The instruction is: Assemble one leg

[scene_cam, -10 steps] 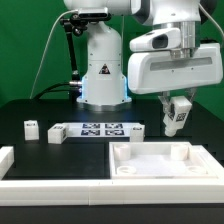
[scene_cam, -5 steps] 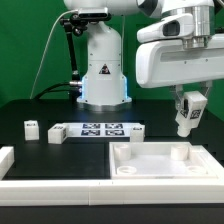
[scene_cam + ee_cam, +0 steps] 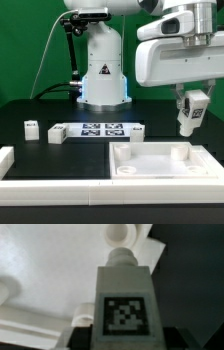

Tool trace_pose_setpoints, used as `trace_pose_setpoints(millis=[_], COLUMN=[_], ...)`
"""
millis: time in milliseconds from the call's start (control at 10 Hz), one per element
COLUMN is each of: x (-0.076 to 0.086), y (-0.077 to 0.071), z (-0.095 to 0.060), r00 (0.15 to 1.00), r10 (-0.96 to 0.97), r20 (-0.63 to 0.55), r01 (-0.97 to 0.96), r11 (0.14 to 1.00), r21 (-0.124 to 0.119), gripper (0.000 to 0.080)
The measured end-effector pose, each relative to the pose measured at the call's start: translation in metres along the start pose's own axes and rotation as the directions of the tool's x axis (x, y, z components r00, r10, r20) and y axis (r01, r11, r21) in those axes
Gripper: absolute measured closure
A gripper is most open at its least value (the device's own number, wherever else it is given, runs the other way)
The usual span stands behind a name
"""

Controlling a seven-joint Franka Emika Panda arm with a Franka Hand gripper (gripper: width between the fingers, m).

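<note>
My gripper [image 3: 189,108] is shut on a leg [image 3: 187,120], a small white block with a black-and-white tag on its face. It hangs slightly tilted above the far right corner of the large white tray-like piece [image 3: 160,163]. In the wrist view the leg [image 3: 125,291] fills the middle, its round peg pointing toward the tray's corner [image 3: 125,235]. Two other legs stand on the black table at the exterior view's left, one [image 3: 31,127] and another [image 3: 56,133].
The marker board [image 3: 100,129] lies in front of the robot base [image 3: 103,75]. A white L-shaped wall [image 3: 20,172] borders the front and left of the table.
The gripper with the leg moved right and slightly up one second ago, then barely shifted in the last half second.
</note>
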State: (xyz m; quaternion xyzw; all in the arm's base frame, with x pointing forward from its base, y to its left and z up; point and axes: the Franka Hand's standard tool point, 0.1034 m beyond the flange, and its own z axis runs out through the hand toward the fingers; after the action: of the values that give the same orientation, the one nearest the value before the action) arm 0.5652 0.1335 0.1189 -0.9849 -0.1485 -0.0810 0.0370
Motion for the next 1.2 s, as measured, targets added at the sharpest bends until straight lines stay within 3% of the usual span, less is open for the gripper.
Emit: trace_pose_setpoints(millis=[300, 500, 600, 700, 1200], x=[0.033, 0.036, 0.042, 0.037, 0.042], y=[0.021, 0.022, 0.026, 0.026, 0.032], z=[0.014, 0.015, 0.013, 0.016, 0.03], r00=[0.999, 0.998, 0.988, 0.983, 0.985], r10=[-0.031, -0.032, -0.041, -0.042, -0.047], r20=[-0.037, -0.061, -0.147, -0.177, -0.167], r01=[0.031, 0.032, 0.036, 0.036, 0.042], r11=[1.0, 0.999, 0.999, 0.999, 0.998], r21=[-0.006, -0.011, -0.03, -0.039, -0.037], gripper=[0.0507, 0.0507, 0.0507, 0.0507, 0.0507])
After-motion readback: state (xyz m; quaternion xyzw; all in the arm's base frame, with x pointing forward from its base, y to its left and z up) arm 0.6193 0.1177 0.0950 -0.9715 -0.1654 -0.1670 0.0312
